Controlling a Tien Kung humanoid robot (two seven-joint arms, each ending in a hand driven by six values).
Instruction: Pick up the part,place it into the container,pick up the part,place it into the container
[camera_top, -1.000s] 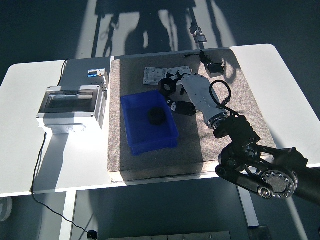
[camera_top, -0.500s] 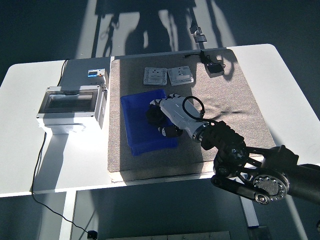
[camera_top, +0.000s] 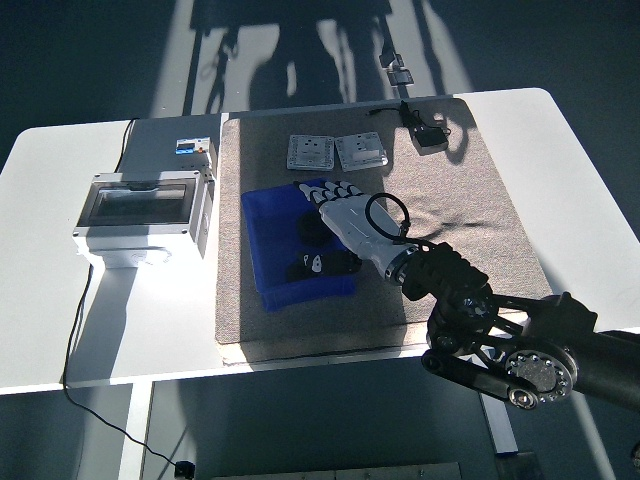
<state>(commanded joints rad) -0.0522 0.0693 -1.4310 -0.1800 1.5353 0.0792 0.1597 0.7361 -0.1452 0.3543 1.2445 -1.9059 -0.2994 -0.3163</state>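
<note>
My right hand (camera_top: 320, 222) reaches over the blue container (camera_top: 268, 250) on the grey mat. Its fingers are spread flat and hold nothing. A black part (camera_top: 303, 228) lies inside the container, partly hidden under the hand's fingers. I cannot tell whether a second black part lies under the hand. The left arm does not show.
A grey electrical box (camera_top: 140, 212) with a clear lid stands left of the mat (camera_top: 460, 220). Two white switch plates (camera_top: 310, 151) (camera_top: 361, 150) lie behind the container. A black adapter (camera_top: 430, 135) sits at the mat's far right. The table's near edge is close below the mat.
My right hand carried a black ring-shaped part from beside the switch plates left and down over the container, then spread its fingers and let it go.
</note>
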